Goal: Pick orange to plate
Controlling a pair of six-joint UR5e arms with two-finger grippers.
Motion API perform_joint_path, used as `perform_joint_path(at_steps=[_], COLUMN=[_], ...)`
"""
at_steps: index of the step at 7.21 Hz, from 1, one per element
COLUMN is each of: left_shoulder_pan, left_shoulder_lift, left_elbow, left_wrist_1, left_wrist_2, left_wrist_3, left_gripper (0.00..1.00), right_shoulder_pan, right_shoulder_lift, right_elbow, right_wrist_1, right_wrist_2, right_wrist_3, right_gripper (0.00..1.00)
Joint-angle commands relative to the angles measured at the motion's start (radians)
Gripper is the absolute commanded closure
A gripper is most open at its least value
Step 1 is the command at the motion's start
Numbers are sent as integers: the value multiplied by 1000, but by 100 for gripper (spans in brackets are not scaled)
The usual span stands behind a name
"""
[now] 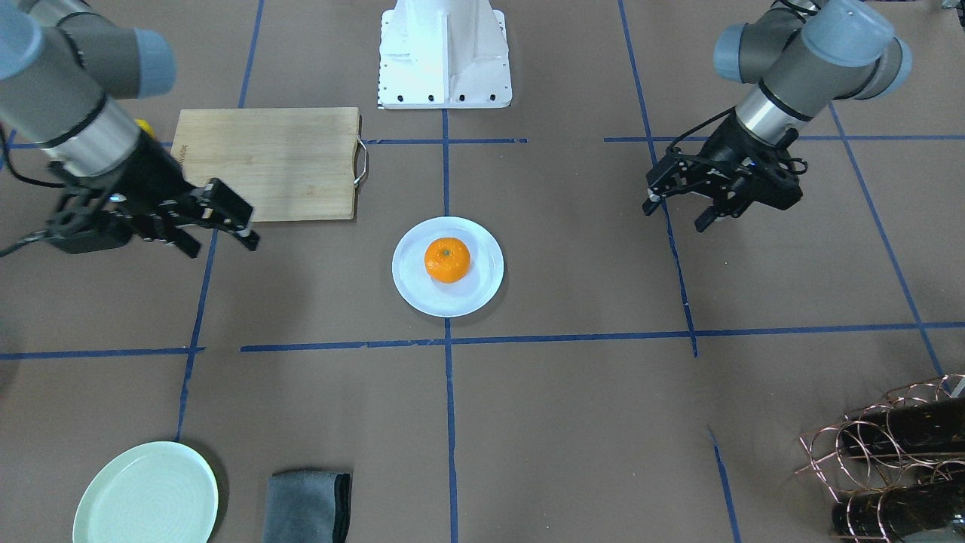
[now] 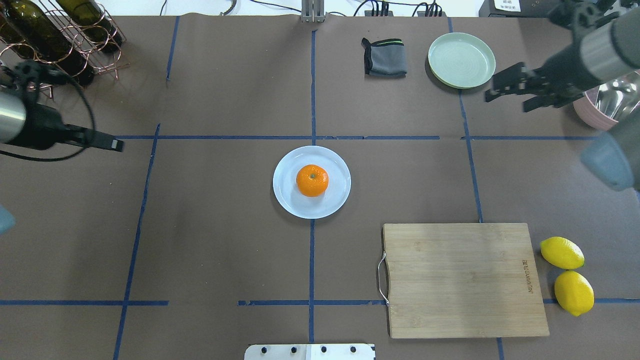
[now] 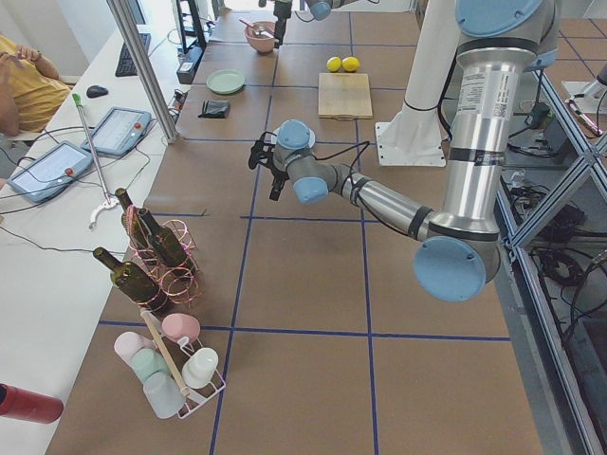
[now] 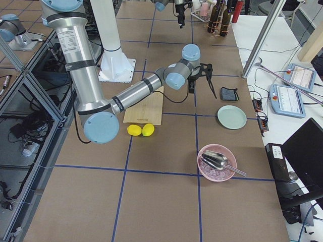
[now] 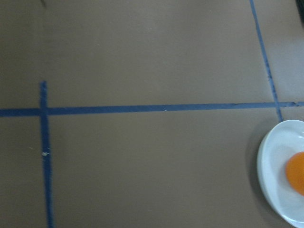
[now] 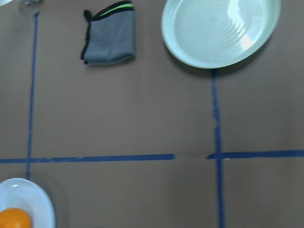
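Mint plate (image 1: 145,494) and grey cloth (image 1: 307,507) lie at the counter's (image 1: 573,422) operator edge, out beyond the right claw (image 1: 222,245), whose fingers are spread wide with nothing between them. Behind that claw, toward the robot, sits a wooden board (image 1: 271,162), with 2 lemons (image 2: 562,252) past its far end. The left claw (image 1: 676,217) hangs over bare counter, also spread wide and empty. A wire rack (image 1: 882,452) of bottles stands beyond it on the operator side. Between the 2 claws, well apart from both, the orange (image 1: 448,260) rests stem dimple up near the middle of the plate (image 1: 411,283), over a single blue tape line (image 1: 573,337).
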Motion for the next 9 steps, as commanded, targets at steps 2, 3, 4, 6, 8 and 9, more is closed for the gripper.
perform_joint_path(at_steps=[2, 3, 4, 6, 8, 9], left_shoulder_pan=[-411, -540, -617, -663, -658, -657], left_shoulder_lift=[114, 105, 84, 71, 102, 110], left_elbow=[22, 28, 46, 41, 58, 64], left_wrist_1=[278, 491, 706, 911, 898, 883], left_wrist_2=[-149, -149, -148, -189, -218, -217], left_wrist_3=[683, 907, 1084, 1132, 1102, 1104], left_gripper=[0, 0, 0, 0, 0, 0], right_shoulder_pan=[318, 404, 468, 475, 473, 473], right_shoulder_lift=[-88, -88, -97, -144, -236, -249], right_elbow=[-31, -39, -41, -32, -45, -33], right_wrist_1=[-417, -559, -674, -787, -658, -639], right_wrist_2=[29, 26, 15, 14, 17, 30], right_wrist_3=[-824, -1003, -1154, -1216, -1197, -1195], right_gripper=[0, 0, 0, 0, 0, 0])
